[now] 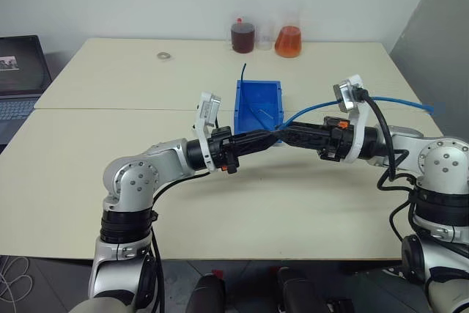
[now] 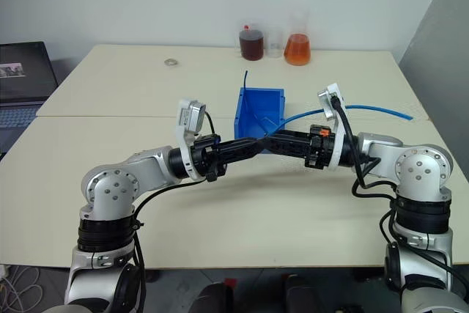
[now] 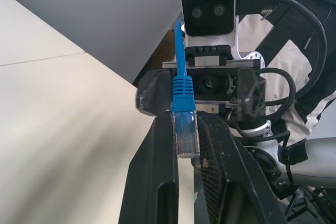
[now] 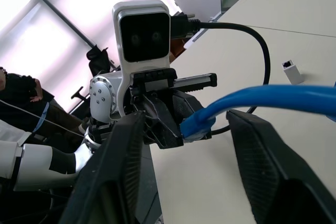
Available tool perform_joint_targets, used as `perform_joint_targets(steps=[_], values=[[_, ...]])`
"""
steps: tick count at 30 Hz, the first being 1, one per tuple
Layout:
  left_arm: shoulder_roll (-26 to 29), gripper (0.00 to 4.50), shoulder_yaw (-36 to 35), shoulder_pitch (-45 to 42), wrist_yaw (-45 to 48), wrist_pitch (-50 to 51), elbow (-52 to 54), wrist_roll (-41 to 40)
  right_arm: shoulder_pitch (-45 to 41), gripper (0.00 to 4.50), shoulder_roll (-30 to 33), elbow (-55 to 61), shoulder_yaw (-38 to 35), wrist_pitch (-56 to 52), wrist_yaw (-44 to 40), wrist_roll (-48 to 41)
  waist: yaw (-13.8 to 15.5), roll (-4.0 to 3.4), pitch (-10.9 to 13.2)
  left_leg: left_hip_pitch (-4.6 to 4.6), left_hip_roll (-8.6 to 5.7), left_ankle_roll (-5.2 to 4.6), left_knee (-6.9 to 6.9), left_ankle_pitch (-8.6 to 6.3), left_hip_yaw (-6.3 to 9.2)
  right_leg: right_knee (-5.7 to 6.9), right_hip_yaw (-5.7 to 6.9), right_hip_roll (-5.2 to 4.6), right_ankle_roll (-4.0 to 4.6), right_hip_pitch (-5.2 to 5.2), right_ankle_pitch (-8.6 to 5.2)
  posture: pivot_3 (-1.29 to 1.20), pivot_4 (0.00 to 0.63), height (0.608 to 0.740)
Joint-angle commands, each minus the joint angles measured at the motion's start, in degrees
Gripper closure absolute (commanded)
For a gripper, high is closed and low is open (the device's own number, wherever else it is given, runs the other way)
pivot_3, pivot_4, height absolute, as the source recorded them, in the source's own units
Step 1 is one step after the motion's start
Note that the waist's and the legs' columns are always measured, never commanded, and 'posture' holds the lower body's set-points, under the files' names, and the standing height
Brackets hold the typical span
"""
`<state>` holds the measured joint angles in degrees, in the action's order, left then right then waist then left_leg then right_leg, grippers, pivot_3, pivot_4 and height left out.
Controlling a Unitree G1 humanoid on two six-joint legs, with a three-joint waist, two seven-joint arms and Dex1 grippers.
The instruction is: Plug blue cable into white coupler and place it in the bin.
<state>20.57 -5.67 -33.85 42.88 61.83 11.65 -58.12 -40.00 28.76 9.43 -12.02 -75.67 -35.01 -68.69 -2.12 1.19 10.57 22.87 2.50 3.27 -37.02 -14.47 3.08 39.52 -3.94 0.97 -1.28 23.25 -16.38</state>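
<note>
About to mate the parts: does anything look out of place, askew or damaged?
The tiny white plastic coupler lies loose on the beige table, in neither gripper. The left gripper pinches the plug of the thin light-blue cable; the right gripper stands open around that cable. Nothing looks spilled or damaged.

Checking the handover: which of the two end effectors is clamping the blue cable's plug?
The left end effector: its fingers pinch the thin light-blue network cable at its clear plug; the right end effector's fingers stand apart around it.
</note>
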Motion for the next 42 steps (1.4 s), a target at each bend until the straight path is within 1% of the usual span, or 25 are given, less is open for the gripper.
perform_joint_targets(steps=[1,5,7,12,14,15,17,23,25,29,31,33,38,40,42], values=[[0.8,4.23,0.1,0.1,0.9,-1.5,1.3,-0.2,-1.4,3.00,0.5,-0.2,-1.1,0.2,-0.1,-2.0,0.0,0.00,0.0,0.00,0.00,0.00,0.00,0.00,0.00,0.00,0.00,0.00,0.00,0.00,0.00,0.00,0.150,0.740],[0.8,4.23,0.3,0.1,0.9,-2.0,1.2,-0.1,-1.5,3.97,0.6,-0.8,-1.3,0.2,0.1,-2.4,0.0,0.00,0.0,0.00,0.00,0.00,0.01,0.00,0.00,-0.02,0.01,0.00,0.00,0.00,0.00,0.00,0.150,0.740],[0.9,4.23,0.4,0.1,0.9,-2.3,1.1,0.0,-1.4,4.33,0.7,-0.8,-1.2,-0.1,0.0,-2.8,0.0,0.00,0.0,0.01,0.00,0.00,0.02,0.00,-0.01,-0.03,0.00,0.00,0.00,0.00,0.00,0.00,0.150,0.740],[1.0,4.23,0.9,0.2,1.2,-4.1,1.3,1.1,-1.1,4.37,1.0,0.0,-0.8,-0.2,-0.1,-3.3,0.0,0.00,0.0,0.01,0.00,0.00,0.03,0.00,-0.01,-0.06,0.00,0.00,-0.01,0.00,0.00,0.00,0.150,0.740],[1.1,3.54,1.3,0.7,2.2,-5.6,1.5,1.9,-1.0,4.38,1.0,0.5,-0.3,0.2,0.2,-2.6,0.0,0.00,0.0,0.02,0.00,0.00,0.03,0.00,-0.01,-0.07,0.00,0.00,-0.01,0.00,0.00,0.00,0.150,0.740],[1.1,3.46,1.2,0.9,2.6,-5.6,1.5,1.5,-0.9,4.38,1.0,0.7,0.0,0.4,0.3,-2.3,0.0,0.00,0.0,0.01,0.00,0.00,0.03,0.00,-0.01,-0.07,0.00,0.00,-0.01,0.00,0.00,0.00,0.150,0.740],[1.1,2.98,0.5,0.7,2.6,-4.8,1.3,0.1,-1.0,4.38,1.2,0.9,0.5,0.8,0.3,-1.4,0.0,0.00,0.0,0.01,0.01,0.00,0.04,0.00,-0.01,-0.07,0.00,0.00,0.00,0.00,0.00,0.00,0.150,0.740],[2.3,1.80,-2.1,2.0,0.6,-3.7,2.5,-2.1,-1.6,4.38,1.4,0.8,1.2,2.1,0.6,0.4,0.0,0.00,0.0,0.02,0.01,0.00,0.04,0.00,-0.01,-0.10,0.00,0.00,-0.04,0.01,-0.02,0.00,0.150,0.740],[3.1,1.42,-3.4,4.0,-0.5,-3.0,4.3,-3.7,-1.9,4.38,1.4,0.2,1.3,2.6,0.6,1.0,0.0,0.00,0.0,0.02,0.02,0.00,0.05,0.00,-0.01,-0.11,0.00,0.00,-0.04,0.01,-0.02,0.00,0.150,0.740],[7.3,0.48,-4.7,10.8,-1.7,-2.4,10.5,-3.9,-2.3,4.38,1.5,-0.9,1.6,4.1,0.2,3.0,-0.3,-0.02,0.0,0.04,0.04,0.00,0.08,-0.01,-0.03,-0.16,-0.02,0.00,-0.02,0.02,-0.01,0.00,0.150,0.740],[11.7,0.10,-4.3,16.1,-2.5,-6.4,13.1,3.5,-2.5,4.38,1.4,-1.7,2.0,5.2,-0.4,4.3,-0.4,-0.02,0.0,0.04,0.05,0.00,0.10,-0.01,-0.02,-0.19,-0.02,0.00,-0.03,0.02,-0.01,0.00,0.150,0.740],[14.2,0.04,-4.1,19.5,-3.7,-9.8,14.3,8.6,-2.6,4.38,1.3,-2.1,2.2,5.8,-0.7,5.0,-0.4,-0.03,0.0,0.03,0.05,0.00,0.12,-0.01,-0.03,-0.22,-0.03,0.00,-0.04,0.02,-0.02,0.00,0.150,0.740],[15.4,0.04,-3.9,29.1,-11.2,-22.1,13.5,24.6,-3.0,4.38,0.5,-2.5,3.2,7.2,-1.6,6.3,-0.2,-0.06,0.0,0.06,0.06,0.00,0.13,-0.01,-0.04,-0.35,-0.03,-0.01,-0.02,0.03,-0.01,0.00,0.150,0.740],[14.6,0.04,-4.5,32.3,-14.8,-26.5,11.2,30.4,-2.8,4.38,0.2,-2.8,4.1,8.1,-2.4,7.5,-0.2,-0.06,0.0,0.09,0.07,0.00,0.15,-0.01,-0.06,-0.45,-0.05,-0.01,-0.02,0.04,0.01,0.00,0.150,0.740],[15.3,0.04,-4.0,32.8,-16.5,-30.5,7.0,35.6,-3.0,4.38,-0.1,-3.3,4.7,8.7,-3.1,8.1,0.0,-0.06,0.0,0.07,0.07,0.00,0.18,-0.02,-0.13,-0.48,-0.11,-0.02,-0.02,0.03,0.01,0.00,0.150,0.740]])
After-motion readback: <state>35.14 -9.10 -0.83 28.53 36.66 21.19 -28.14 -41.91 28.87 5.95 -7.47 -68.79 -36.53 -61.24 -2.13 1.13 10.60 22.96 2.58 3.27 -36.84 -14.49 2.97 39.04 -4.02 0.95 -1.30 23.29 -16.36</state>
